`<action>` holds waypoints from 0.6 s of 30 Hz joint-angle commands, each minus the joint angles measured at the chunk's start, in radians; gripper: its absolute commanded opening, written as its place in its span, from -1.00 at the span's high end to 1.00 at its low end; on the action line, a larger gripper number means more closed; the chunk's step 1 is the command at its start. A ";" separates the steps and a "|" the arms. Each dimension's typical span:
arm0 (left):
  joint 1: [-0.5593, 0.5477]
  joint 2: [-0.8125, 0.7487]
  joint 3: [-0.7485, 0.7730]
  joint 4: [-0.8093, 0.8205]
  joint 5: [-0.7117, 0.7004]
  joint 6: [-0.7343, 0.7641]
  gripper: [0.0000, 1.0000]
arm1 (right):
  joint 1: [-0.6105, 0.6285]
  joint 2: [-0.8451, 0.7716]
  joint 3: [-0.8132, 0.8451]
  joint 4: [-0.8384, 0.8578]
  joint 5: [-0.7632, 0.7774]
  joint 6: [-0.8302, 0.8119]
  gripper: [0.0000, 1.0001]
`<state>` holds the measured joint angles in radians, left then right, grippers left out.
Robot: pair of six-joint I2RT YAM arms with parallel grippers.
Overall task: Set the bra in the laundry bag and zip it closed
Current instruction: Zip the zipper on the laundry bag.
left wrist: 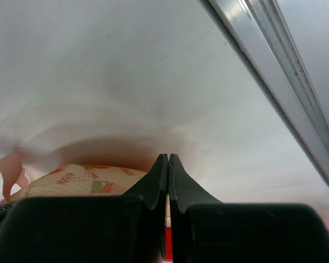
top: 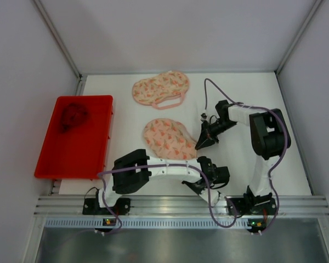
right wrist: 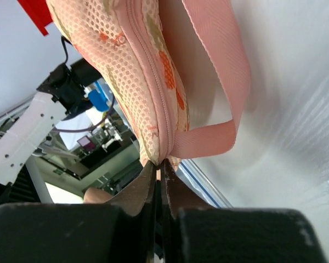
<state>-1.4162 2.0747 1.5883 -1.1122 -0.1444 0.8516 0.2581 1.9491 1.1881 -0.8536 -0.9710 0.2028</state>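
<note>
The bra (top: 72, 116) is lying in the red tray (top: 93, 150) at the left of the frame, not yet bagged. Mid-frame, the right claw (right wrist: 159, 164) is pinching the laundry bag (top: 165, 138) by its zipper end. The left claw (left wrist: 167, 159) is hanging pressed together, empty. Opening the bag seems in hand, so unzipping is likely coming next.

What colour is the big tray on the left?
Bright red. The top external view shows the tray best.
</note>
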 commanded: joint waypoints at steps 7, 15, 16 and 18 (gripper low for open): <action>0.057 -0.008 0.018 0.032 0.006 -0.054 1.00 | -0.023 -0.041 0.093 -0.041 0.051 -0.043 -0.33; 0.106 -0.051 0.039 0.064 -0.037 0.015 1.00 | -0.057 -0.124 -0.080 -0.006 -0.069 -0.014 -0.42; 0.108 -0.050 0.044 0.063 -0.037 0.018 1.00 | -0.043 -0.127 -0.105 0.017 -0.086 0.006 -0.42; 0.108 -0.053 0.059 0.064 -0.032 0.024 1.00 | -0.022 -0.127 -0.111 0.088 -0.104 0.052 -0.46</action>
<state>-1.3048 2.0750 1.5944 -1.0721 -0.1692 0.8440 0.2012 1.8637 1.0912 -0.8570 -0.9947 0.2035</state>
